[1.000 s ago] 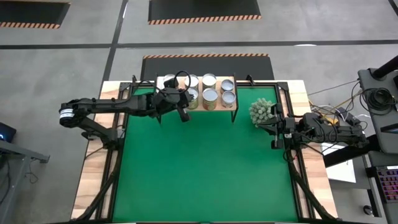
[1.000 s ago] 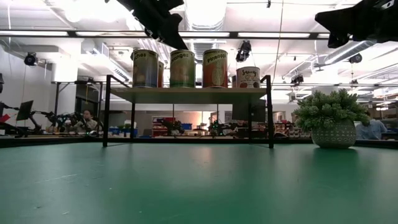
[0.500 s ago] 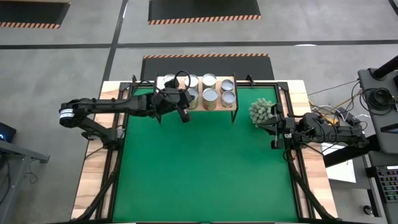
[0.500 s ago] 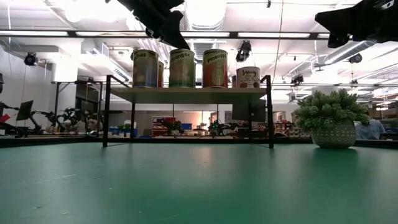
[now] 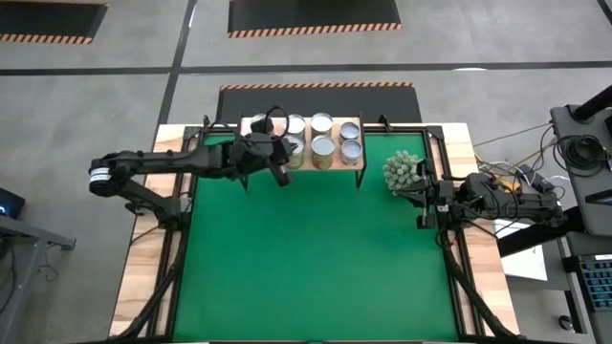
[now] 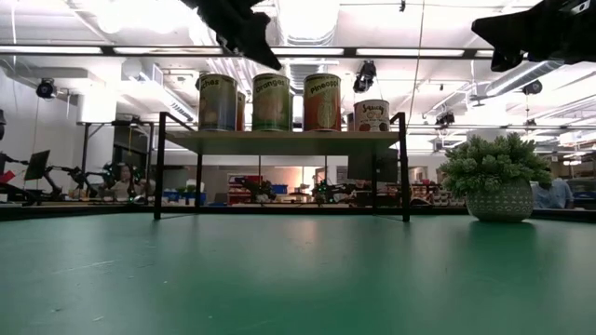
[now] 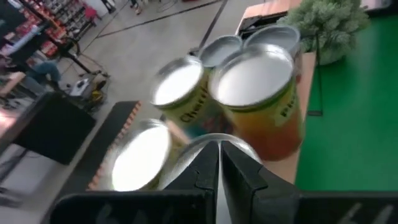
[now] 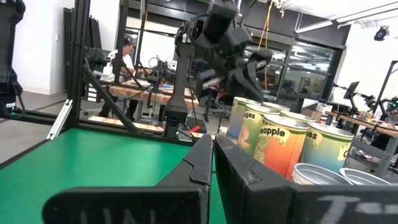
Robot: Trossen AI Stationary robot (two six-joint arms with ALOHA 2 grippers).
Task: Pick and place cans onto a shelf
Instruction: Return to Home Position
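Cans [image 6: 272, 102] on shelf [image 6: 279, 140] just below L gripper [image 7: 219, 147], fingers clenched empty; R gripper [image 8: 212, 147] same, near plant [image 5: 403, 170].

Bright ceiling strips [image 6: 307, 14] light the room from overhead. They flare white in the low view and turn the left arm [image 6: 233, 19] into a dark silhouette. The silver tops of the cans [image 7: 252, 78] glare white in the left wrist view. The green mat [image 5: 316, 258] is evenly lit, with only soft shadows.

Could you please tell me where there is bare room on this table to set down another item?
The green mat is bare across its whole middle, from the shelf to the mat's opposite edge. Crowded: the shelf top, packed with cans, with the left hand hovering at its left front; the plant and right hand are at the mat's right edge.
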